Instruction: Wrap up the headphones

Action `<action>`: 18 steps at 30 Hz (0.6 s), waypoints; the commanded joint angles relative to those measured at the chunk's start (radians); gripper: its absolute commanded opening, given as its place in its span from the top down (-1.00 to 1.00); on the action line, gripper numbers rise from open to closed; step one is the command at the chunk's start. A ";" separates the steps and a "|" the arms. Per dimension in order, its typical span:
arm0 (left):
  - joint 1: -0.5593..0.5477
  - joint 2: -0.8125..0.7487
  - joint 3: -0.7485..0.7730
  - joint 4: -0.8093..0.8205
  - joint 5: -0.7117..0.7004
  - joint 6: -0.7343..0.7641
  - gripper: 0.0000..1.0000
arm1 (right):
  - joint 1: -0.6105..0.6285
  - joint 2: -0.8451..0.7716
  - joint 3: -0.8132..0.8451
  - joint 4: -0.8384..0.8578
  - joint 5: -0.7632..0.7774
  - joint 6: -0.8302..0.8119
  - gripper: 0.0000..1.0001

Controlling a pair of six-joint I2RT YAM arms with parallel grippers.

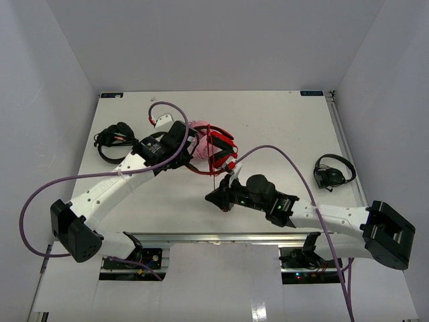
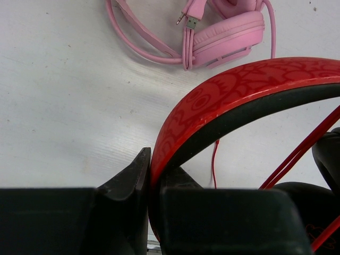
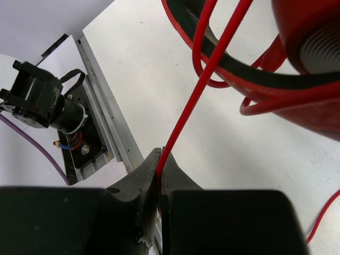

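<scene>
The red headphones (image 1: 216, 151) hang in the air over mid-table with cable turns across the ear cups. My left gripper (image 1: 193, 151) is shut on their red headband (image 2: 239, 87), which runs between the jaws (image 2: 154, 162); the black inner band shows under it. My right gripper (image 1: 217, 197) is just in front of the headphones, shut on the thin red cable (image 3: 204, 74). The cable runs taut from its fingertips (image 3: 159, 159) up to the headphones (image 3: 308, 37). More cable loops lie on the table (image 3: 212, 82) and under the band (image 2: 214, 164).
Pink headphones (image 2: 228, 32) with their plug lie right behind the red ones (image 1: 198, 129). Black headphones lie at far left (image 1: 112, 139) and at right (image 1: 331, 173). The metal rail at the table's near edge (image 3: 109, 133) is just below my right gripper.
</scene>
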 commanded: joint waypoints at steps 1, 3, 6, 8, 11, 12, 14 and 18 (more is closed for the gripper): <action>0.017 -0.084 0.018 0.105 -0.052 -0.106 1.00 | 0.054 0.005 -0.031 0.031 0.117 -0.016 0.85; 0.017 -0.086 0.022 0.106 -0.057 -0.106 1.00 | 0.067 0.008 -0.044 0.046 0.149 -0.016 0.85; 0.017 -0.078 0.020 0.105 -0.071 -0.111 1.00 | 0.090 0.016 -0.044 0.047 0.198 -0.020 0.85; 0.017 -0.072 0.012 0.111 -0.076 -0.116 1.00 | 0.105 0.023 -0.032 0.039 0.219 -0.028 0.85; 0.017 -0.061 0.007 0.111 -0.076 -0.126 1.00 | 0.119 0.036 -0.019 0.036 0.230 -0.038 0.85; 0.017 -0.063 0.005 0.113 -0.076 -0.129 1.00 | 0.119 0.039 -0.017 0.036 0.235 -0.039 0.85; 0.017 -0.071 0.003 0.116 -0.070 -0.136 1.00 | 0.121 0.053 -0.022 0.042 0.245 -0.038 0.85; 0.017 -0.082 0.005 0.119 -0.075 -0.141 1.00 | 0.123 0.083 -0.029 0.067 0.267 -0.040 0.85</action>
